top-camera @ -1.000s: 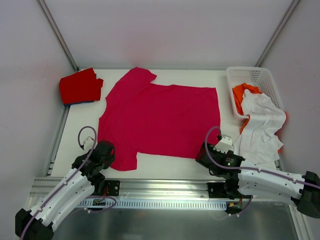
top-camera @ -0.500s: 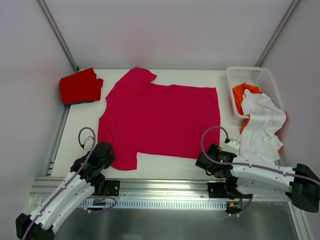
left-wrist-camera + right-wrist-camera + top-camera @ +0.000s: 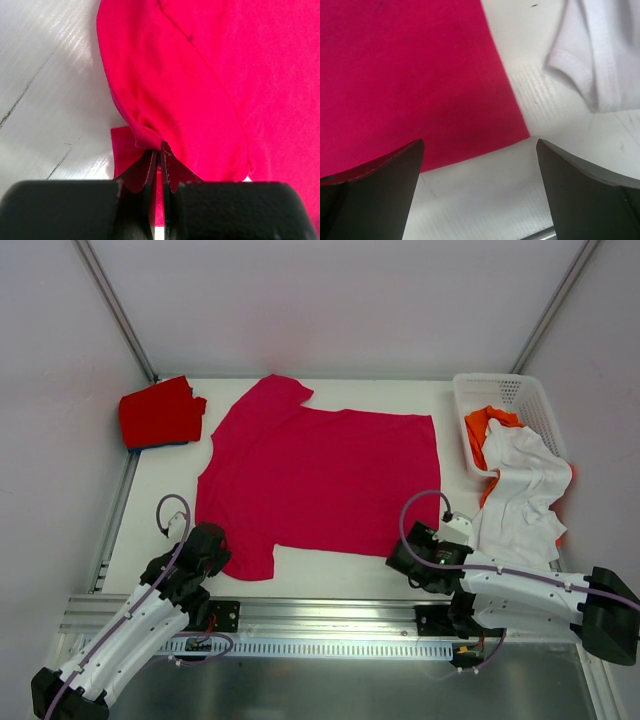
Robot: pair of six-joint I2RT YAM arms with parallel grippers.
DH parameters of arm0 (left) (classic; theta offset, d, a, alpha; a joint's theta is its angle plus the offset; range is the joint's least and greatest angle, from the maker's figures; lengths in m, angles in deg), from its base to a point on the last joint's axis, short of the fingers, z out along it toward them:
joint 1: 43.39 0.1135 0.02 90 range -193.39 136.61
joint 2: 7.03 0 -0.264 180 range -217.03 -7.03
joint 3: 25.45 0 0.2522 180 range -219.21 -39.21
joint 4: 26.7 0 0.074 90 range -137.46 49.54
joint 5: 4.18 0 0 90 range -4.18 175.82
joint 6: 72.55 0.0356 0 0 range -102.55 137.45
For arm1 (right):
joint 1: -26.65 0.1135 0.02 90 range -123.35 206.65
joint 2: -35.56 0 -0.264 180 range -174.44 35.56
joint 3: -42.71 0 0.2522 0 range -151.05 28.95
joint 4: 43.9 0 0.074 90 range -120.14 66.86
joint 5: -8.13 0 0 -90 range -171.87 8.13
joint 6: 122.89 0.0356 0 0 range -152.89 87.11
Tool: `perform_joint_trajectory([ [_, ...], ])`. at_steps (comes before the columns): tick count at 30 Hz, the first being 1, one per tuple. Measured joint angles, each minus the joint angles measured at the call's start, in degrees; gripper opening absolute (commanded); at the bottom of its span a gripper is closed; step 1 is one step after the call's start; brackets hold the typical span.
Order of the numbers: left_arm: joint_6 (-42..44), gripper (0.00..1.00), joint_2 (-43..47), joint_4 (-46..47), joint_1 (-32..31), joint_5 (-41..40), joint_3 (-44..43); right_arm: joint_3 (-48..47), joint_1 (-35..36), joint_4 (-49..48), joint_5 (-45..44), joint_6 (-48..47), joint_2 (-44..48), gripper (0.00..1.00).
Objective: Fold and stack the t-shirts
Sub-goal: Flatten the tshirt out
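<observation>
The crimson-pink t-shirt [image 3: 320, 475] lies spread flat in the middle of the table. My left gripper [image 3: 220, 555] sits at its near-left sleeve. In the left wrist view the left gripper [image 3: 159, 150] is shut on a pinched fold of that sleeve's cloth [image 3: 145, 132]. My right gripper [image 3: 400, 558] stands open by the shirt's near-right hem corner. In the right wrist view the right gripper [image 3: 480, 145] has bare table between its fingers, and the crimson corner [image 3: 420, 75] lies just ahead. A folded red t-shirt [image 3: 160, 412] rests at the far left.
A white lattice basket [image 3: 500, 390] stands at the far right with an orange t-shirt [image 3: 485, 425] in it. A white t-shirt [image 3: 520, 490] spills out of it onto the table, its edge [image 3: 600, 55] close to my right gripper. A metal rail [image 3: 320, 615] runs along the near edge.
The right arm has turned slightly, keeping its open gripper at the shirt's near-right corner. The left arm and the shirts have stayed put.
</observation>
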Motion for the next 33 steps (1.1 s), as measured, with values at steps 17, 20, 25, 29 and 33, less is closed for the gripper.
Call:
perform_joint_trajectory([
  [17,0.9,0.0,1.2,0.3,0.0,0.0,0.1,8.9,-18.0,-23.0,12.6,-16.8,14.5,0.97],
  [20,1.0,0.0,1.2,0.3,0.0,0.0,0.2,8.0,-18.0,-21.2,14.3,-17.0,14.4,0.97],
  [25,1.0,0.0,1.2,0.3,0.0,0.0,0.7,7.8,-18.0,-20.4,15.8,-17.9,14.5,0.47],
  [29,1.0,0.0,1.1,0.4,0.0,0.0,0.7,8.4,-18.0,-20.4,17.0,-17.5,15.0,0.0],
  [33,1.0,0.0,1.0,0.5,0.0,0.0,0.7,9.1,-18.0,-19.9,17.2,-17.1,15.0,0.0],
])
